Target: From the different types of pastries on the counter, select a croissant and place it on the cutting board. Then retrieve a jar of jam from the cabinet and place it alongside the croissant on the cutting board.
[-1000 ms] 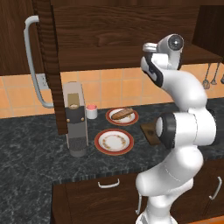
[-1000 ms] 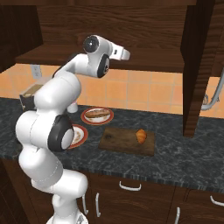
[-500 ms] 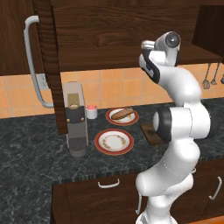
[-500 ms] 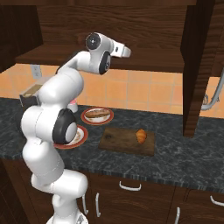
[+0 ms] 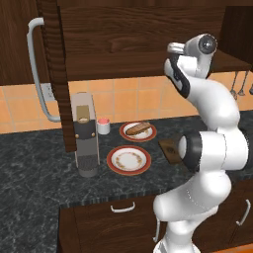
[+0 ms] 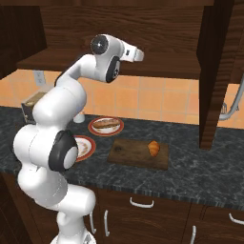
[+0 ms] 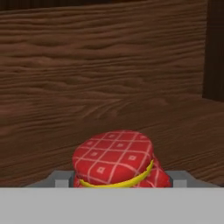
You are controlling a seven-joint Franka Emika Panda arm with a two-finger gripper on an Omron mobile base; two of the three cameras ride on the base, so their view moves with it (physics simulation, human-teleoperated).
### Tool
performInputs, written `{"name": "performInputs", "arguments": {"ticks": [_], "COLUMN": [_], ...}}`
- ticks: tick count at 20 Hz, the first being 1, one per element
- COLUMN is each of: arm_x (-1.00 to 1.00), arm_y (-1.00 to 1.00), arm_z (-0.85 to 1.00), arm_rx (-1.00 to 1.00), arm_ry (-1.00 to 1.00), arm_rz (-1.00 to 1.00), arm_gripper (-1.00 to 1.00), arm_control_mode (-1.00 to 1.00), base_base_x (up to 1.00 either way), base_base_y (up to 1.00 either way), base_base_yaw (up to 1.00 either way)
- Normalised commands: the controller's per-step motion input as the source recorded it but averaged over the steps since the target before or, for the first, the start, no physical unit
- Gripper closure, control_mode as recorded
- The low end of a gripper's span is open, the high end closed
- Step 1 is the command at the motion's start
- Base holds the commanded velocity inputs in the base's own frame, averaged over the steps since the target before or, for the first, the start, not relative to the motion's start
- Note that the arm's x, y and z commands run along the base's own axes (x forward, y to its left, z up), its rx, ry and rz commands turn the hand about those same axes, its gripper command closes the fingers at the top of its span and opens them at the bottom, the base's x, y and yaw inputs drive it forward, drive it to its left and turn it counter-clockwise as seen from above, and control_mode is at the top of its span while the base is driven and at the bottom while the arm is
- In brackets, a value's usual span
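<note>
Jar (image 7: 116,159): one, red checked lid with a yellow band, low in the hand view, right at the claw (image 7: 117,180), in front of the cabinet's (image 6: 157,28) wooden back wall. Grey finger parts flank the lid on both sides; cannot tell whether pinched or merely straddled, since the tips lie hidden under the lid.

Croissant (image 6: 153,147): one, golden-orange, lying on the right part of the board (image 6: 133,153).

Board: one, dark brown, flat on the bench (image 6: 190,167), just right of the plates.

Plates: two, red-rimmed. Far plate (image 5: 148,134) carries one long brown pastry (image 5: 138,128); near plate (image 5: 129,159) bare, with a faint pattern.

One white cup (image 5: 103,126) with a pinkish top, near the far plate's left edge. One grey coffee machine (image 5: 86,136) standing on the bench to the left of the plates.

Cabinet doors: two, both swung open, one at each side, the left with a long curved grey handle (image 5: 36,69).

Arm: raised high, elbow bent above the bench, forearm slanting steeply upward, wrist reaching into the open cabinet at shelf (image 6: 71,64) height.
</note>
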Motion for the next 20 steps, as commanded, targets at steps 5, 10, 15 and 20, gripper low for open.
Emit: {"name": "performInputs", "arguments": {"ticks": [5, 10, 15, 20], "arm_x": [-1.0, -1.0, -1.0, -1.0], "arm_y": [0.18, 0.2, 0.49, 0.82], "arm_z": [-0.03, 0.13, 0.2, -0.19], "arm_rx": [-0.02, -0.01, -0.01, 0.02], "arm_ry": [-0.12, -0.11, -0.03, 0.01], "arm_rz": [-0.22, -0.47, -0.41, -0.39], "arm_gripper": [1.0, 1.0, 1.0, 1.0], "arm_control_mode": [-1.0, -1.0, -1.0, -1.0], "base_base_x": [0.0, 0.0, 0.0, 0.0], "base_base_y": [0.0, 0.0, 0.0, 0.0], "base_base_yaw": [0.0, 0.0, 0.0, 0.0]}}
